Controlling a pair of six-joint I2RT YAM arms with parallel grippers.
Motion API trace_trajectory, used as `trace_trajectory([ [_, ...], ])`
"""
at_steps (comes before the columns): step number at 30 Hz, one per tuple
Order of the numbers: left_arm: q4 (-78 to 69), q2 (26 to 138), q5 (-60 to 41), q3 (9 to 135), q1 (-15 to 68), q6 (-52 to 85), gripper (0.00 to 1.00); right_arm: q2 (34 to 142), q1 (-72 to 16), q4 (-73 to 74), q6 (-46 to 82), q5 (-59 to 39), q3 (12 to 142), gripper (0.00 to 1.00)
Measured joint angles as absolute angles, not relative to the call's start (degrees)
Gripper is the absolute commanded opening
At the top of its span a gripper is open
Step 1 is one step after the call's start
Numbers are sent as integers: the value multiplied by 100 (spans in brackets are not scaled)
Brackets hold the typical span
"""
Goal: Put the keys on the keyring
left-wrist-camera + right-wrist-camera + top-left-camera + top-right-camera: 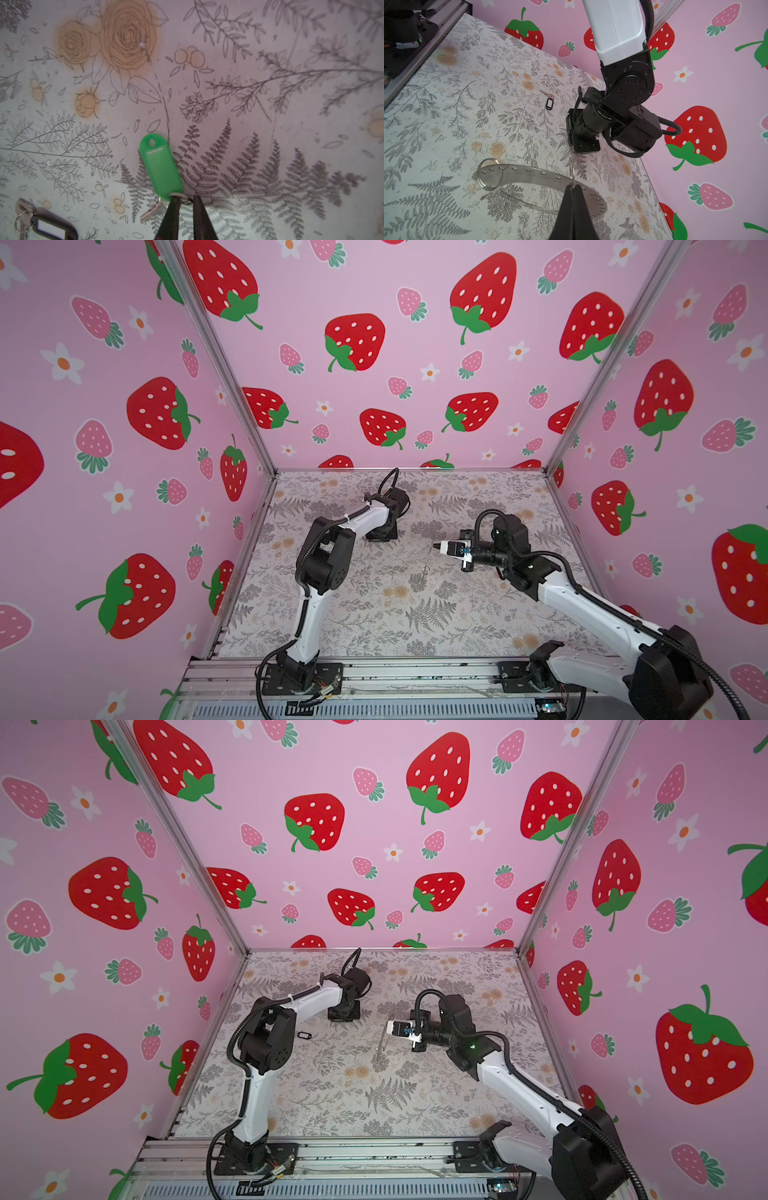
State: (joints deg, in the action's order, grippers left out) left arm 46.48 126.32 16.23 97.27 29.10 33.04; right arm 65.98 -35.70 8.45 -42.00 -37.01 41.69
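In the left wrist view a bright green key [160, 166] lies flat on the floral table with a small metal key [150, 212] on its wire ring. My left gripper [185, 197] points down at that ring, its jaws drawn in to a narrow gap with the ring lying at the tips. The black-rimmed key [56, 228] lies nearby, also seen as the black key [304, 1036] in a top view. My right gripper [573, 186] is shut on a wire loop of the grey metal keyring [529, 172], holding the keyring [426, 564] upright on edge.
A large wire loop [490, 174] hangs at the keyring's far end. The left arm's wrist [612, 116] stands close beyond the keyring. Pink strawberry walls enclose three sides, and an aluminium rail [374, 672] runs along the front.
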Motion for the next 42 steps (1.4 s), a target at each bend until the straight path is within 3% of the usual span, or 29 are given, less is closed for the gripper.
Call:
trace_trajectory([
  [11,4609,11874,1865,9240,2718,3214,7,6606,-3570,843,-4202,-3717,4169,0],
  [13,4593,11773,1879,9174,2665,3205,11,6606,-3570,843,-4200,-3723,4169,0],
  [15,4556,11727,1857,9124,2615,3197,23,6606,-3570,843,-4200,-3741,4169,0],
  [18,4480,11751,1791,9100,2609,3236,29,6606,-3570,840,-4200,-3756,4169,0],
  [29,4628,12444,1297,9754,2716,3870,31,6615,-3570,786,-4202,-3758,4169,0],
  [42,4731,12523,978,9876,2543,4394,29,6639,-3570,753,-4206,-3760,4134,0],
])
